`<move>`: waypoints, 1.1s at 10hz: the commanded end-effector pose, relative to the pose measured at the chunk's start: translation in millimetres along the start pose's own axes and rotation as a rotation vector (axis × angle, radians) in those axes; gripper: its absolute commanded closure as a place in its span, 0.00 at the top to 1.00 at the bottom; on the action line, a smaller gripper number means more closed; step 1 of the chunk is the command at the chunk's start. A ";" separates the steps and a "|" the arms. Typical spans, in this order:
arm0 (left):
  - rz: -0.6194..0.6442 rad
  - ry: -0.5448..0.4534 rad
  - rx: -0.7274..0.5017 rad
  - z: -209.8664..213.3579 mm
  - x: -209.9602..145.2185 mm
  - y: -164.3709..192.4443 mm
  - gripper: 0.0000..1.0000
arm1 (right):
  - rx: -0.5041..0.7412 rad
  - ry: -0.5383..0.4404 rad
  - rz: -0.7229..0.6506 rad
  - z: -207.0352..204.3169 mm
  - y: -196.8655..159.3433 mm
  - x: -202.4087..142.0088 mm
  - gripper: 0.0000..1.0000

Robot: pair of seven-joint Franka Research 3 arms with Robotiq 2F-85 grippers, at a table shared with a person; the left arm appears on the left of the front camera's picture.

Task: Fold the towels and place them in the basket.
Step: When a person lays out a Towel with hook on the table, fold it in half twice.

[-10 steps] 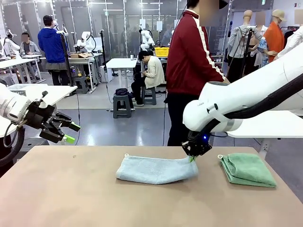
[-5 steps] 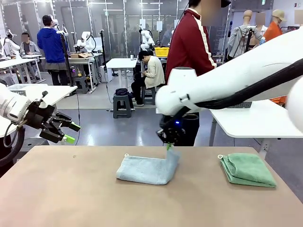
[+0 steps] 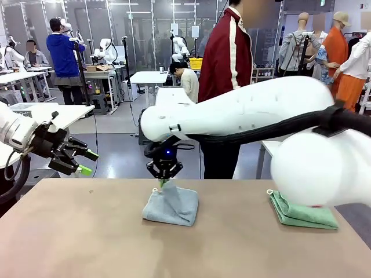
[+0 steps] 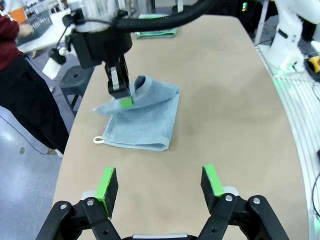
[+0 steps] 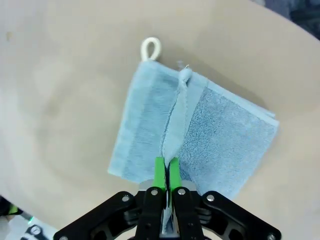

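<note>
The light blue towel (image 3: 174,207) lies left of the table's middle, doubled over on itself. My right gripper (image 3: 164,183) has reached across and is shut on the towel's lifted edge just above its left end. In the right wrist view the pinched edge rises between the shut fingertips (image 5: 166,172), over the towel (image 5: 210,130) and its white loop (image 5: 150,48). The mint green towel (image 3: 302,214) lies folded at the table's right. My left gripper (image 3: 87,163) hangs open off the table's left end, with nothing between its fingers (image 4: 160,182). The basket is out of view.
A person in a dark red jacket (image 3: 229,69) stands at the far side of the table. The right arm's white links (image 3: 255,116) span the table's middle and right, partly hiding the green towel. The table's (image 3: 87,243) front and left lie bare.
My right gripper has carried the blue towel's right end leftward across the towel, doubling it over. The left arm has not moved.
</note>
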State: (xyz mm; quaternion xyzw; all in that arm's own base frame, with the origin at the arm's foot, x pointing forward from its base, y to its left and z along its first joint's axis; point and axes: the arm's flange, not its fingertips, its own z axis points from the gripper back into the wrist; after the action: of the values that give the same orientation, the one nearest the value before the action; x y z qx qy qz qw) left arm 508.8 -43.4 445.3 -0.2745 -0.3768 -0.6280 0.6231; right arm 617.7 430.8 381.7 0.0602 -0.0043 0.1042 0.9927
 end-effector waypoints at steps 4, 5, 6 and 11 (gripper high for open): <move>0.002 -0.004 0.005 0.2 0.0 0.2 0.85 | -0.081 -0.007 -0.041 -13.9 26.7 22.4 0.19; 0.002 -0.004 0.005 0.2 0.0 0.2 0.85 | -0.081 -0.008 -0.049 -14.8 27.8 21.5 0.22; 0.002 -0.004 0.005 0.2 0.0 0.2 0.85 | -0.085 -0.022 -0.057 -14.6 29.4 20.8 0.37; 0.002 -0.004 0.005 0.2 0.0 0.2 0.85 | -0.091 -0.082 -0.078 47.5 16.6 -22.0 0.72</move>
State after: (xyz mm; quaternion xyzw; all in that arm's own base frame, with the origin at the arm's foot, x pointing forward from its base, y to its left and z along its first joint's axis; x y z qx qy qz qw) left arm 508.8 -43.2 445.2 -0.2745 -0.3767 -0.6279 0.6232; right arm 619.8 454.6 415.5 0.0418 -0.0395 0.0836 0.9948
